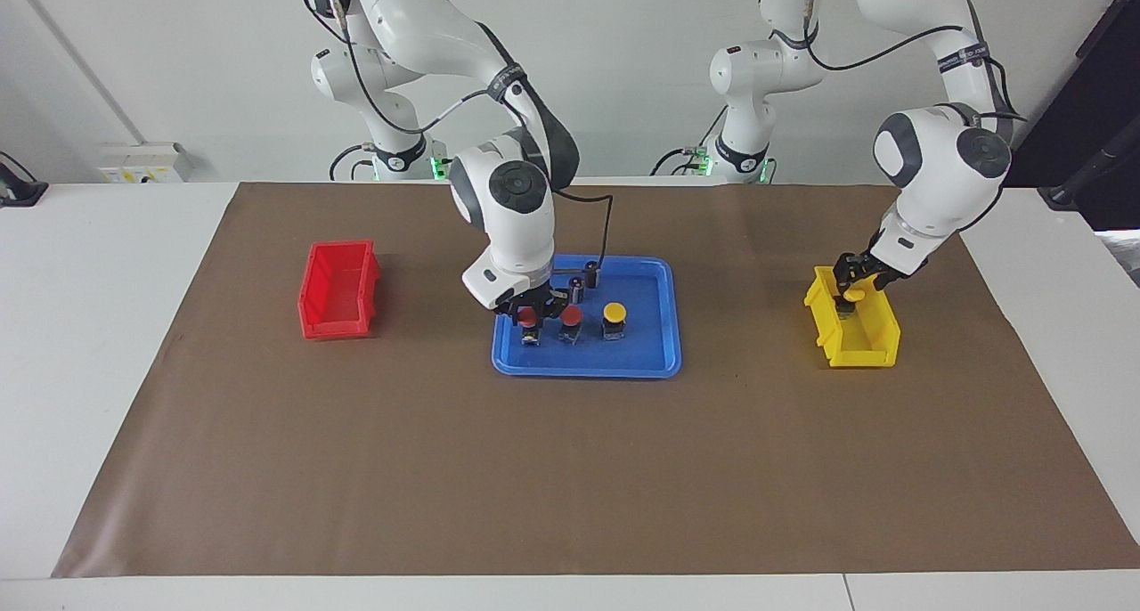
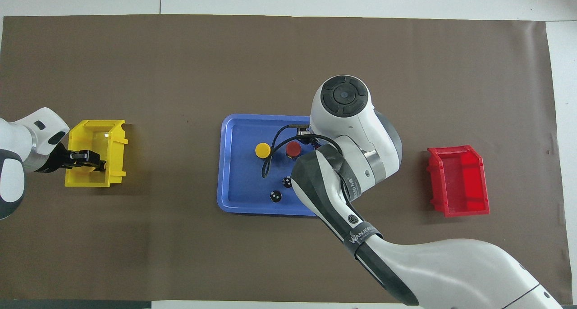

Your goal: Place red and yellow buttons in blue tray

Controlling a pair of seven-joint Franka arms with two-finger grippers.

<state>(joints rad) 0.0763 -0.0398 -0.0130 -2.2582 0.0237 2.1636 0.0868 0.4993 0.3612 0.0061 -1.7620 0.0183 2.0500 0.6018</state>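
Toward the counter edge at the right arm's end: a small red bin (image 1: 338, 290), nothing visible inside. Next along, mid-counter and somewhat closer to the robots' edge: the blue tray (image 1: 659, 348), with the right claw (image 1: 534, 306) low over its corner toward the red bin, directly above one red button (image 1: 529, 318); cannot tell whether spread or pinching. Beside that, standing upright in a row on the tray floor: a second red button (image 1: 571, 315), then the tray's yellow button (image 1: 614, 312), with two dark cylinders (image 1: 590, 275) nearer the robots (silvery tops, no part of the job). Toward the edge at the left arm's end: a yellow bin (image 1: 868, 339), with the left claw (image 1: 857, 277) dipped into its mouth and open over a yellow button (image 1: 852, 296), so three of four in the tray and one to carry over. Judging by look: small, light, rigid plastic, unlikely to break from a short drop but easy to tip, being top-heavy under the mushroom cap. Smooth domed cap probably slippery; better to grip across the short black body or just under the cap's lip, squarely, so no twisting out. Worth lifting clear of the bin's deep wall before travelling, and setting down flat on an open patch of tray next to the yellow one, without knocking the row.
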